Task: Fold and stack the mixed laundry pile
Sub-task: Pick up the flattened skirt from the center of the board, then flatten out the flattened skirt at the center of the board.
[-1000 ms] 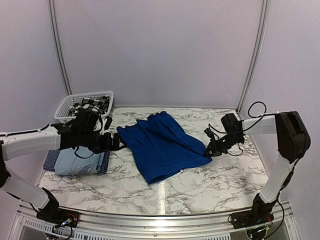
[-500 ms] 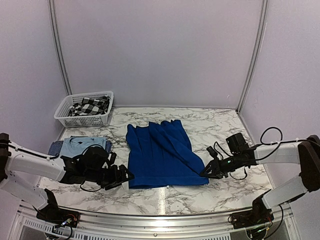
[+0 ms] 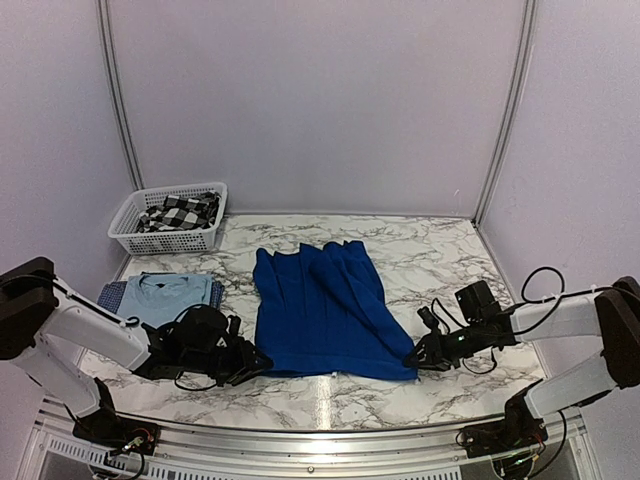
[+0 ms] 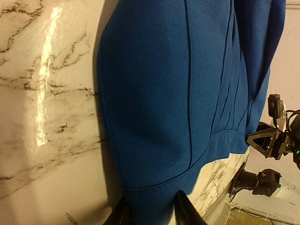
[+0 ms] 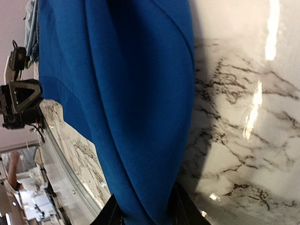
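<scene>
You have the royal-blue skirt [image 3: 320,310] spread flat in the middle of the white marble surface [image 3: 440,250]; your left pincer [image 3: 253,362] sits low at its near left corner and your right pincer [image 3: 413,358] at its near right corner. Both are closing, fingers partly open with blue hem lying between them. To the left, well apart, the folded pale blue T-shirt [image 3: 170,292] rests on the small-checked navy cloth [image 3: 107,296]; the black-and-white buffalo-check flannel shirt [image 3: 180,212] lies in the white plastic lattice basket [image 3: 132,230] at the far left corner.
</scene>
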{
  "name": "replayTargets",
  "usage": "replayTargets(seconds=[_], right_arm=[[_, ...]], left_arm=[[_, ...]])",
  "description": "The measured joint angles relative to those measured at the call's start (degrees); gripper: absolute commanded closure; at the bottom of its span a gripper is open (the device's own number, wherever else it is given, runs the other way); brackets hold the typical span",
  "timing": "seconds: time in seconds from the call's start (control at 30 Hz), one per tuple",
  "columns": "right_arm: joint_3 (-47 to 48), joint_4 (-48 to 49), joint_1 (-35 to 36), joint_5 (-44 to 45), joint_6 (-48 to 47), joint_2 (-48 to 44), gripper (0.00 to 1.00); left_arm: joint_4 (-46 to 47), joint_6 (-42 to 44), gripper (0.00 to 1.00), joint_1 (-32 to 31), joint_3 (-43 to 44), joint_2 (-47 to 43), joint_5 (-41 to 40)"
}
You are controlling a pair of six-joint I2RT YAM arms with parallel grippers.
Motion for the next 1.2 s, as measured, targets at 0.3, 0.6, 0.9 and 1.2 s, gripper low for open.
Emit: replayTargets(seconds=[0.3,0.6,0.9,1.2], right_arm=[[3.5,-5.1,0.0,0.4,-0.2,-2.4,1.0],[50.6,-16.1,-6.8,0.5,0.1,-5.8,1.0],[71.3,-14.5,-10.1,-1.3,7.1,-7.3,1.0],[59.8,-12.7,-10.1,-0.6,14.2,-9.9,1.0]], left_arm=[[-3.5,4.4,1.0,-0.1,5.3,-0.2,-1.5],[-30.9,26.2,1.0,1.1,53.0,-3.4,-10.3],[-39.1,32.8,1.0,4.4,73.1,-10.5,-11.2],[-43.8,27.4,1.0,6.1,66.6,-10.4,-8.1]])
